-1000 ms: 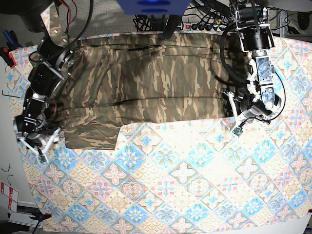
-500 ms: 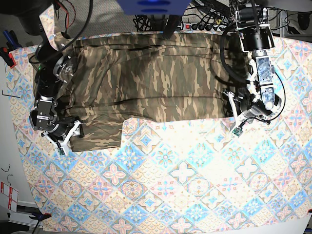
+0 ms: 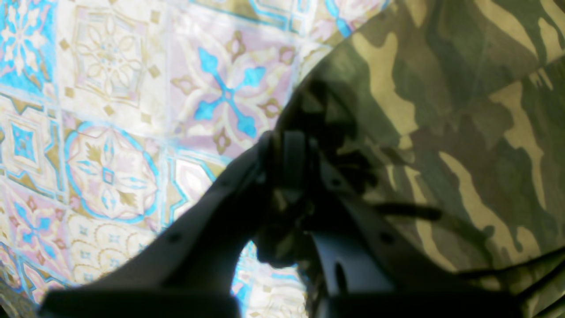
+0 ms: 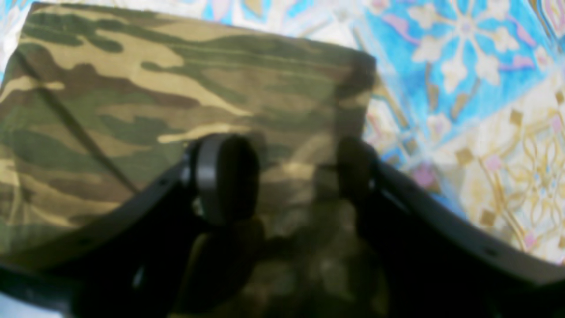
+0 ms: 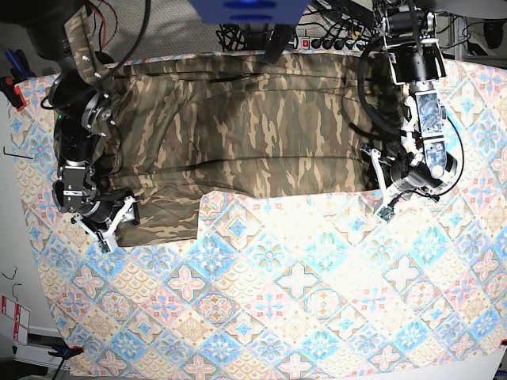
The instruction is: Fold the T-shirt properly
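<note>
Two grippers sit at the camouflage-print soft cloth T-shirt (image 5: 253, 127), spread across the frame's upper half on the blue-and-cream tile-patterned tablecloth (image 5: 301, 293). Right gripper (image 5: 113, 223), lower left, is spread over the sleeve; left gripper (image 5: 379, 180), right edge, pinches the hem.

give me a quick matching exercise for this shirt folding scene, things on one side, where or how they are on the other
Things:
1. T-shirt
2. left end effector
3. right end effector
4. tablecloth

Place or state:
a. open over the sleeve at the base view's left
b. blue and cream tile pattern, bare across the near half
c. spread flat across the far half
d. shut on the shirt's corner at the base view's right

Pairs: 1-c, 2-d, 3-a, 4-b
</note>
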